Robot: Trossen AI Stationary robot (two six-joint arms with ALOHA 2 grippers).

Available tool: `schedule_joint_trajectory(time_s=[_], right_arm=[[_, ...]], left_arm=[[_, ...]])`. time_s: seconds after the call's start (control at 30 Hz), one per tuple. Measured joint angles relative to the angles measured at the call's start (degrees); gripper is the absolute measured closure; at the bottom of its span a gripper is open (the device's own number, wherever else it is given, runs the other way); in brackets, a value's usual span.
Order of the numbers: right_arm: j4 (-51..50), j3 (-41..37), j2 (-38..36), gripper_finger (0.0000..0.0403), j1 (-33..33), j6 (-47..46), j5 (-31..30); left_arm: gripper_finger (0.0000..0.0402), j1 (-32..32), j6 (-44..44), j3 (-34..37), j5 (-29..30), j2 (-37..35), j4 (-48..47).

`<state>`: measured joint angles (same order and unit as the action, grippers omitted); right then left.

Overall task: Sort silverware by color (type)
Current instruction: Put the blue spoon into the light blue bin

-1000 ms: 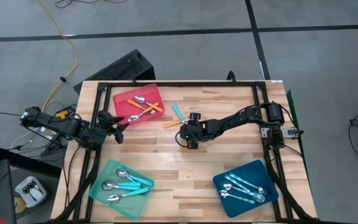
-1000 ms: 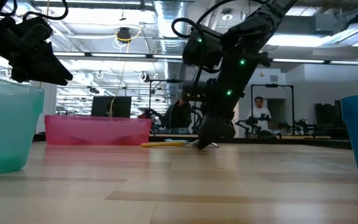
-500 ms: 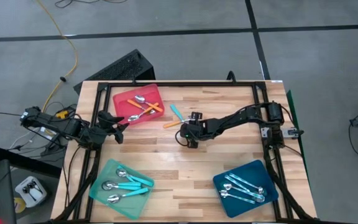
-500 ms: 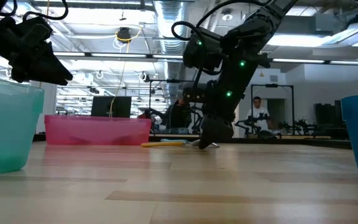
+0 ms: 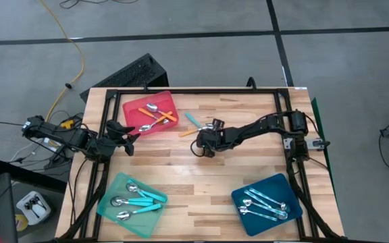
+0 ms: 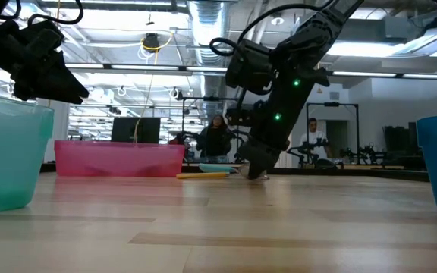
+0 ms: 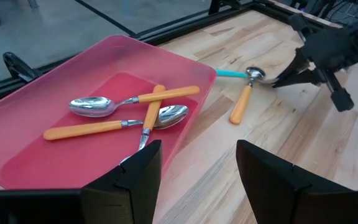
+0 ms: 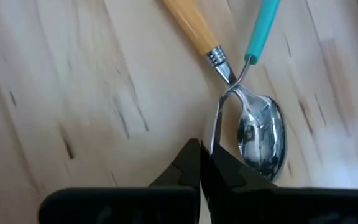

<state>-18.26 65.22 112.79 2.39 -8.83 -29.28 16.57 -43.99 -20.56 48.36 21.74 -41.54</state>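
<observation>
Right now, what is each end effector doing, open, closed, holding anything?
Left end effector: open, empty, hovering beside the red tray.
Right end effector: closed beside the two loose spoons; whether it grips one cannot be told.

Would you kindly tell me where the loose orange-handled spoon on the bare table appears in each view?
High view: orange-handled spoon right of the red tray.
Low view: low streak right of the tray.
Left wrist view: handle past the tray's corner.
Right wrist view: handle at top.
Shared landmark: the turquoise-handled spoon meeting it.
</observation>
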Motion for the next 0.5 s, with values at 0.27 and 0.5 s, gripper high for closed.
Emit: schedule_joint_trajectory(time_s=[0.27,0.5], right_arm=[[0.89,0.02,-0.85,0.0376,-2.58,-6.99,0.43],[0.35,0.27,-4.24,0.0375,-5.65,-10.36,-1.56]], left_arm=[[0.0212,-0.01,0.00,0.00,0.00,0.00,0.00],[0.0212,0.00,0.00,0.00,0.02,0.00,0.00]])
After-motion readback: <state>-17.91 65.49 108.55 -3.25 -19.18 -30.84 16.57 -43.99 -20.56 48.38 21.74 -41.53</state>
